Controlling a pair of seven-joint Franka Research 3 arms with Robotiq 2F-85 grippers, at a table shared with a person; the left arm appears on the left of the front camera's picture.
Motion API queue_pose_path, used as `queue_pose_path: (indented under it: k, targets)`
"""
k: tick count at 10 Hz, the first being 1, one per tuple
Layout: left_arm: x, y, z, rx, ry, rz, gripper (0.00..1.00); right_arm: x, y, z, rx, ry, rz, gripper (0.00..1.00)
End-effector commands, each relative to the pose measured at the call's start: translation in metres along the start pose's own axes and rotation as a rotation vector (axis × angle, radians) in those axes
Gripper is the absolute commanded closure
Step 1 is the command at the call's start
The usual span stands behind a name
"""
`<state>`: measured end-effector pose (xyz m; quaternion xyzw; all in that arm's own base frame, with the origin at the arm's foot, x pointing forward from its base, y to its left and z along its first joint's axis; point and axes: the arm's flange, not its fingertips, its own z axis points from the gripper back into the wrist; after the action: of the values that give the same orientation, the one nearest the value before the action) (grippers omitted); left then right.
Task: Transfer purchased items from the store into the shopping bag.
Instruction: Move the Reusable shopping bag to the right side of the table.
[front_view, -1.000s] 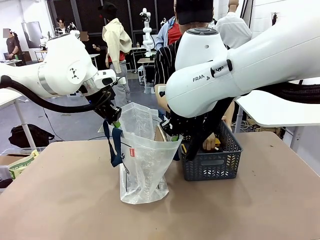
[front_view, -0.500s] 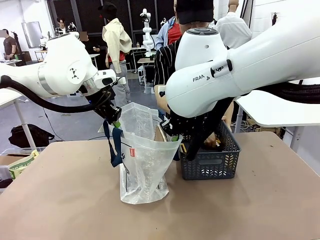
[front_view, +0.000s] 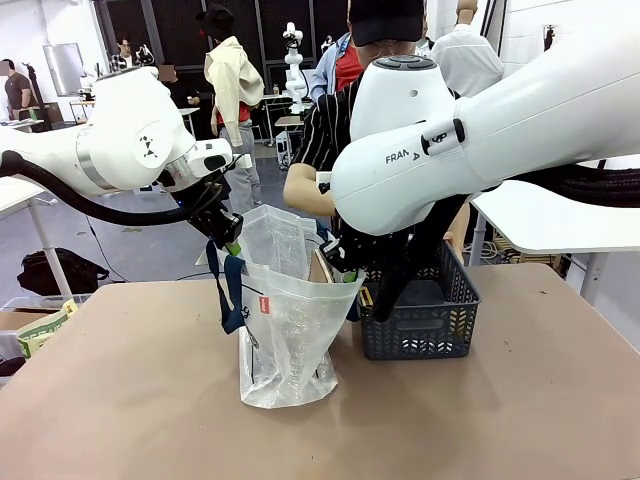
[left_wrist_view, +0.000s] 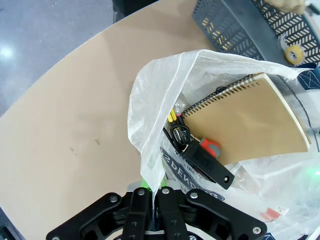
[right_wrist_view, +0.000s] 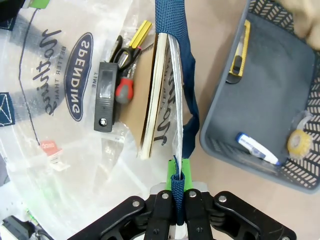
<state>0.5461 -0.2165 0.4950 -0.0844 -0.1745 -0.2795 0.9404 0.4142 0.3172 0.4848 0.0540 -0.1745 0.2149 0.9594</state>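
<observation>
Shopping bag (front_view: 290, 340) stands open on the desk (front_view: 120, 400), just beside the store basket (front_view: 420, 335) on the robot's left. Inside it lie a spiral notebook (left_wrist_view: 245, 120), scissors (left_wrist_view: 180, 134) and a black tool (left_wrist_view: 207, 162). The left gripper (front_view: 232, 247) has its jaws pressed together on the bag's plastic rim. The right gripper (front_view: 346, 275) pinches a navy strap handle (right_wrist_view: 187, 100). A yellow knife (right_wrist_view: 240, 52) and a tape roll (right_wrist_view: 298, 141) lie in the basket.

Front looks across; wrists closely overlook shopping bag (left_wrist_view: 146, 107).

Glossy translucent plastic bag (front_view: 290, 330), matt plastic basket (front_view: 420, 335)
</observation>
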Motion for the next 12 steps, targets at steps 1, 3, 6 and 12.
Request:
queue_pose_path:
  k: [1,3,6,12]
  targets:
    - [-0.0012,0.0012,0.0011,0.006,-0.009,0.002,1.00,0.0017,-0.0008,0.0007,0.019,-0.013,0.005,1.00]
    - [-0.0012,0.0012,0.0011,0.006,-0.009,0.002,1.00,0.0017,-0.0008,0.0007,0.019,-0.013,0.005,1.00]
    - [-0.0012,0.0012,0.0011,0.006,-0.009,0.002,1.00,0.0017,-0.0008,0.0007,0.019,-0.013,0.005,1.00]
    - [-0.0012,0.0012,0.0011,0.006,-0.009,0.002,1.00,0.0017,-0.0008,0.0007,0.019,-0.013,0.005,1.00]
